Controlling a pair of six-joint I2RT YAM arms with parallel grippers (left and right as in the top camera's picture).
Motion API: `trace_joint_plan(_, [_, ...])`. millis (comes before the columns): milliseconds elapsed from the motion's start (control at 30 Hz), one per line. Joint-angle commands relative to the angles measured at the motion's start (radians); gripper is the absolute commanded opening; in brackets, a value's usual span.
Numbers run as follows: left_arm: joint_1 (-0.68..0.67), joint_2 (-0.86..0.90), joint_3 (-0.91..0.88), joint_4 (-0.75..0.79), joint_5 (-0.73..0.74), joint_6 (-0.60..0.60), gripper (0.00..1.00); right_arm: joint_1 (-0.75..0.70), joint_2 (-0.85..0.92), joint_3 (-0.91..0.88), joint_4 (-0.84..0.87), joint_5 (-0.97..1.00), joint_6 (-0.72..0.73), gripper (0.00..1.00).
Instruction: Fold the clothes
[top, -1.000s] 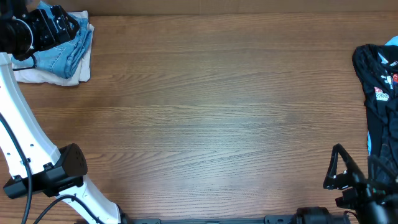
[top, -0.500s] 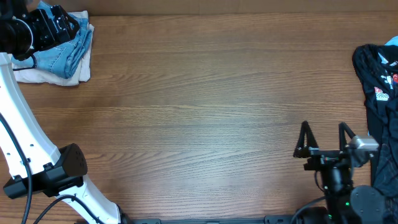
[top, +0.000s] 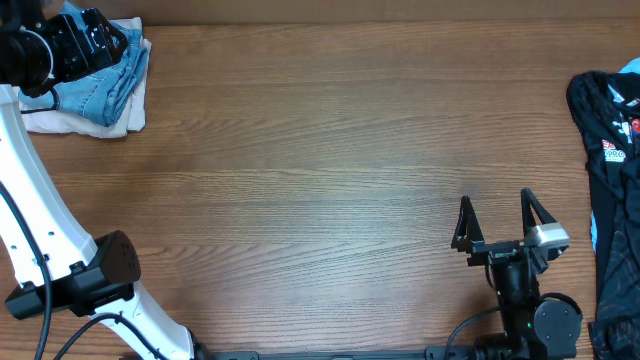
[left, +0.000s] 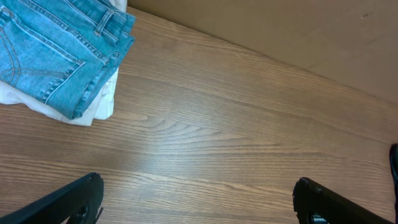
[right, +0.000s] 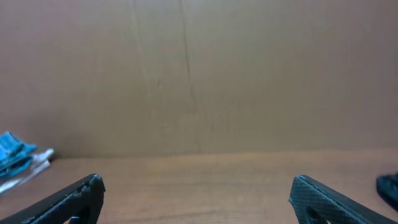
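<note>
Wood-grain counter (top: 320, 180), folded light blue denim jeans (left: 56, 50) atop cream-white cloth (left: 104, 102) ahead of wide left fingers (left: 74, 199), right fingers (top: 463, 228) wide

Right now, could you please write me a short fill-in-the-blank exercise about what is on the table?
1. The folded jeans rest on a garment whose colour is ____.
2. The black garment lies at the ____ edge of the table.
3. The right gripper stands open and holds ____.

Missing words: white; right; nothing.
</note>
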Motion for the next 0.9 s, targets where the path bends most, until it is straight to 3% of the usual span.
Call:
trace_joint_plan(0, [0.005,-0.024,0.000,0.002,0.015,0.023,1.00,0.007,-0.012,-0.051,0.059,0.008,-0.010,1.00])
trace_joint_plan(533, [0.005,-0.024,0.000,0.002,0.015,0.023,1.00,0.007,-0.012,-0.135,0.106,0.008,-0.043,1.00])
trace_joint_plan(867, [0.005,-0.024,0.000,0.002,0.015,0.023,1.00,0.006,-0.012,-0.135,-0.034,0.012,-0.117,1.00])
